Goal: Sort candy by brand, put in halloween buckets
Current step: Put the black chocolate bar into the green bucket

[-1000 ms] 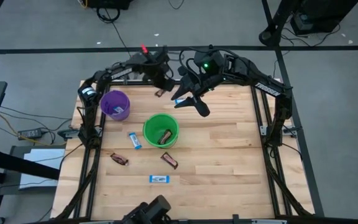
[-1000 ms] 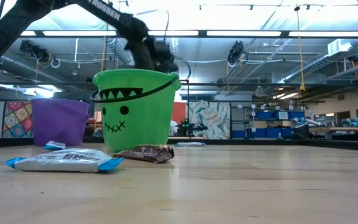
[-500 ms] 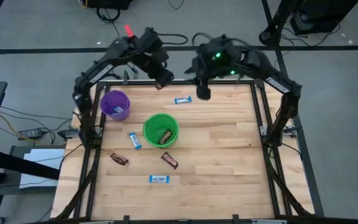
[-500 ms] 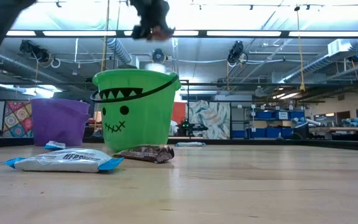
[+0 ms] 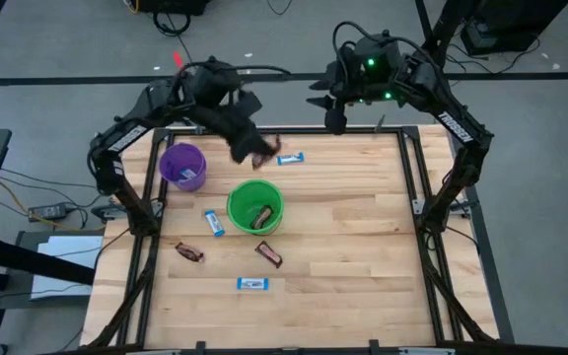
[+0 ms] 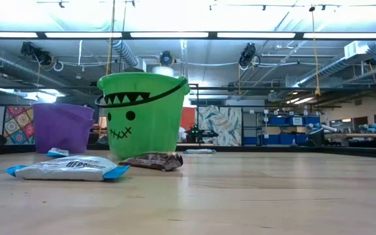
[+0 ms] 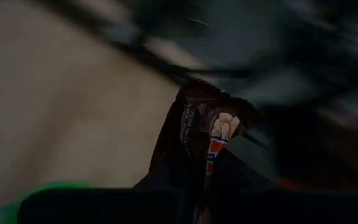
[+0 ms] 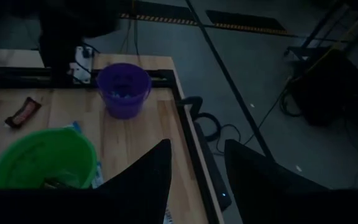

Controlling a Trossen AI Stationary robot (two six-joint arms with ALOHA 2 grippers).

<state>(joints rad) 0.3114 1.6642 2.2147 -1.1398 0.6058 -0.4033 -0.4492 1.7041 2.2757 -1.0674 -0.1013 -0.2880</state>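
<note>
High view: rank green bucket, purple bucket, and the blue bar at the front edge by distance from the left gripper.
From the left gripper, shut on a brown bar:
1. Green bucket, just in front of it.
2. Purple bucket, off to its left.
3. Blue bar, far front, beyond the green bucket.

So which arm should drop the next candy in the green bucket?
The left. Its pincer holds a brown candy beside the green bucket. The right pincer hangs empty at the table's far edge.

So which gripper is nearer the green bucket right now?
Left. The left gripper, shut on a brown candy bar, hangs just beyond the green bucket rim. The right gripper is open, up at the table's far edge.
</note>
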